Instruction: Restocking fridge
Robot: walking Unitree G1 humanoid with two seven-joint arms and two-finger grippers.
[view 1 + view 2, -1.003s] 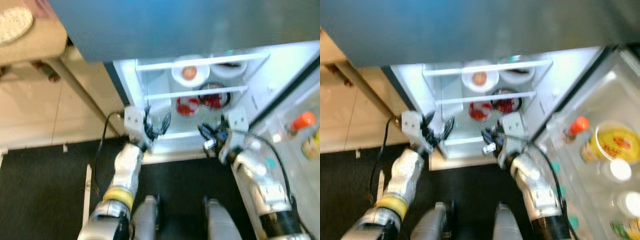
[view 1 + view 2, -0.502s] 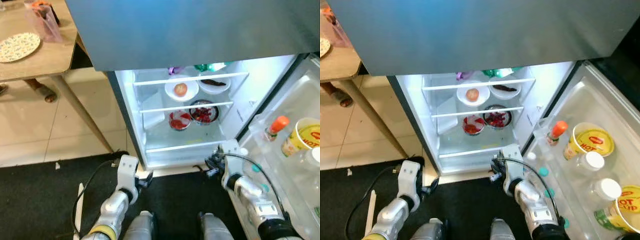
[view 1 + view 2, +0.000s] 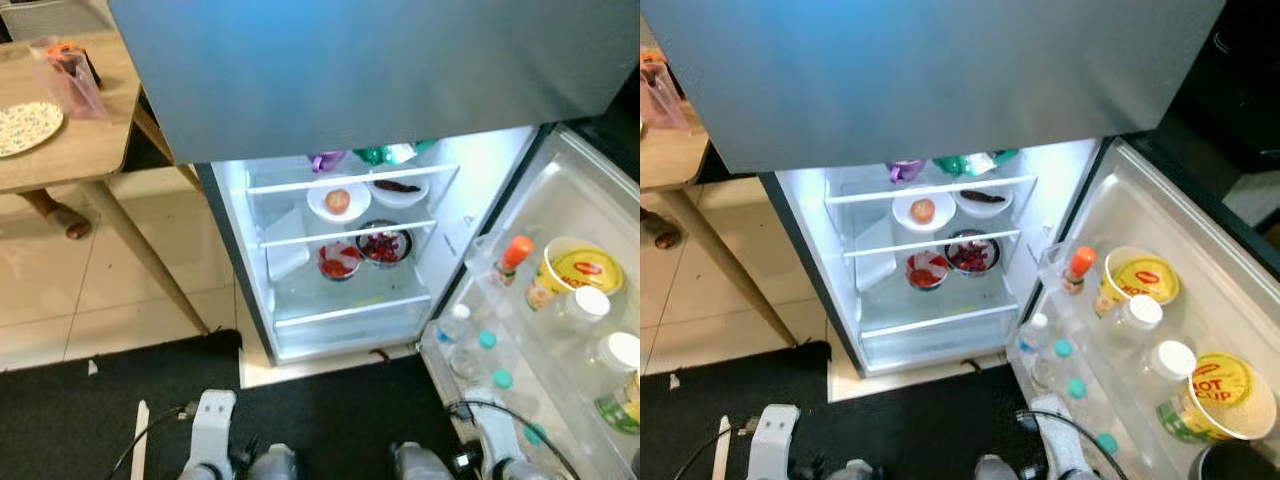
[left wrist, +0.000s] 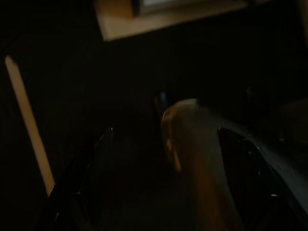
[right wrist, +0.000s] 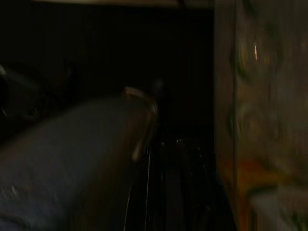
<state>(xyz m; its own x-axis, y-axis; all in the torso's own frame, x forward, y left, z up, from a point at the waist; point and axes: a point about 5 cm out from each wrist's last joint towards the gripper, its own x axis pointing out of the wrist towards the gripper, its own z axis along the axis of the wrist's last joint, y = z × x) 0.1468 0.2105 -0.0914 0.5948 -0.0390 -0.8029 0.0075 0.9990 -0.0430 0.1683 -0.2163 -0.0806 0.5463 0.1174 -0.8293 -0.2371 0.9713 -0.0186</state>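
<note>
Since half second ago: both arms dropped away from fridge (image 3: 340, 250), now low at your feet. Left gripper (image 4: 159, 178) and right gripper (image 5: 163, 144) dark, can't tell open or closed. Fridge open, bowls on shelves, door rack (image 3: 1120, 350) right of it holds bottles, cups. Risk: you turn, elbow clips open door, bottles topple.

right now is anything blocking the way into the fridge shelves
Nothing visible does. The fridge door is swung wide open to the robot's right, and the shelves face the robot, with bowls on them. The black mat in front has a thin white stick lying off to the left. Both arms hang low, idle.
</note>
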